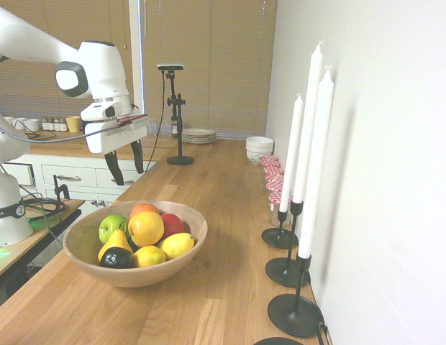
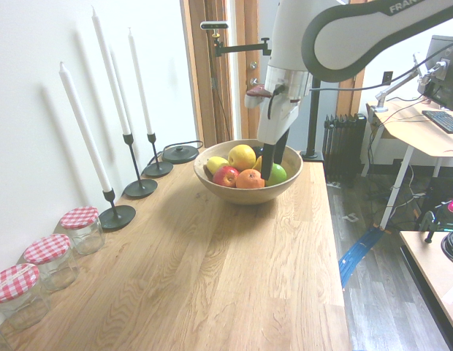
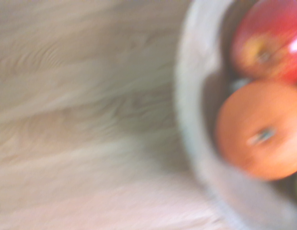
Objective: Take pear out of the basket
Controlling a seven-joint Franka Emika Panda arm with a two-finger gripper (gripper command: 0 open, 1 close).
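Pear [image 1: 145,228] at the side of the fruit heap in the basket [image 1: 187,248], untouched. My claw [image 1: 126,167] hangs above the bowl's far rim, fingers spread and empty. Reaching down, pinching and lifting out are all left to do.

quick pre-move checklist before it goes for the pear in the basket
1. Gripper open and empty: ok.
2. Gripper pointing down: ok.
3. Pear in the basket, top exposed among the fruit: ok.
4. Gripper over the pear: not ok; it hangs above the basket's far rim, off to the side.
5. Room for the fingers beside the pear: cannot tell; the green apple, black avocado and yellow fruit crowd it.
6. Candles clear of the arm: ok.
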